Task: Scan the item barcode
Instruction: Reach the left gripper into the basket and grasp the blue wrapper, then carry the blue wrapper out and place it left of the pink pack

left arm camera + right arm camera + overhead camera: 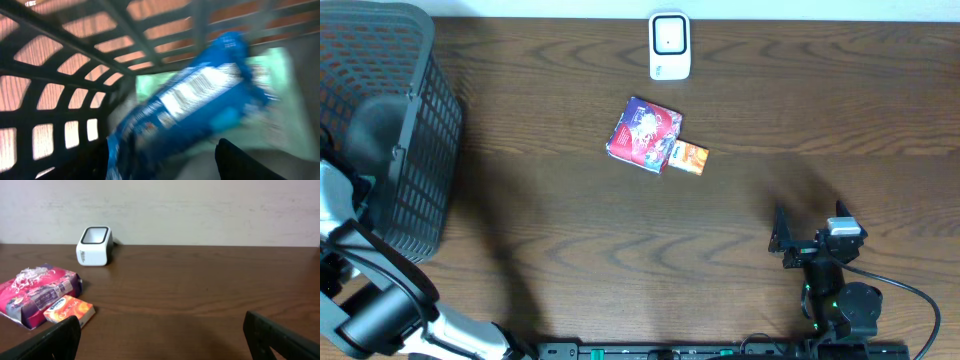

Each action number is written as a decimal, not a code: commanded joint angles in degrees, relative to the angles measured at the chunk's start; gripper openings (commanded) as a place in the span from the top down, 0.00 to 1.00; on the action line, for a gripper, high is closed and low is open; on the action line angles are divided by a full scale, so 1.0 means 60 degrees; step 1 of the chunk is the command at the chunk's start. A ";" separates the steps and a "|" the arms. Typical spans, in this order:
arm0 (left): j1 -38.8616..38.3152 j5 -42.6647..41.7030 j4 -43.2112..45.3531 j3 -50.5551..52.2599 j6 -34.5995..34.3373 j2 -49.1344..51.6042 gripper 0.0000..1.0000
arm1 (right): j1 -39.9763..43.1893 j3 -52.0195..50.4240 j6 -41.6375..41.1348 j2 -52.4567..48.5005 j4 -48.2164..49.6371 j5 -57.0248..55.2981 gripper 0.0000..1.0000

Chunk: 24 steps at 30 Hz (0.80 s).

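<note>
In the left wrist view a blue packet [220,112] with a white printed barcode label lies tilted inside the black mesh basket [55,75], blurred. My left gripper [165,152] is open down in the basket, and the packet's lower end reaches between its fingers close to the left one, with a gap to the right finger [245,162]. From overhead that gripper is hidden in the basket [425,130]. The white scanner [669,45] stands at the table's far edge. My right gripper [784,240] rests open near the front right, holding nothing [161,330].
A purple-pink packet [643,133] and a small orange box [687,157] lie together mid-table, in front of the scanner [93,246]. The right wrist view shows both, the packet [37,292] and the box [69,311], at its left. The tall basket fills the table's left end.
</note>
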<state>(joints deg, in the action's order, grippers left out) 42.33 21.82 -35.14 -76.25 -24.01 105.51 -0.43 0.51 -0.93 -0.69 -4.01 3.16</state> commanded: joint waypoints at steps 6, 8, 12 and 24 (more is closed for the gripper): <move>0.0291 -0.0506 -0.0102 0.0102 -0.0040 0.0710 0.32 | 0.0058 -0.0036 0.0098 0.0062 -0.0011 0.0025 0.01; 0.0291 -0.1082 -0.0124 0.0102 -0.0044 0.0787 0.32 | 0.0058 -0.0036 0.0098 0.0062 -0.0011 0.0025 0.01; 0.0291 -0.1392 -0.0168 0.0102 -0.0044 0.0812 0.56 | 0.0058 -0.0036 0.0098 0.0062 -0.0011 0.0025 0.01; 0.0288 -0.2670 -0.0233 -0.0160 -0.0058 -0.0816 0.93 | 0.0058 -0.0036 0.0098 0.0062 -0.0011 0.0025 0.01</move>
<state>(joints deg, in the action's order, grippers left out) 43.99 10.85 -36.67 -76.20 -24.18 106.98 -0.43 0.51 -0.93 -0.69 -4.03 3.16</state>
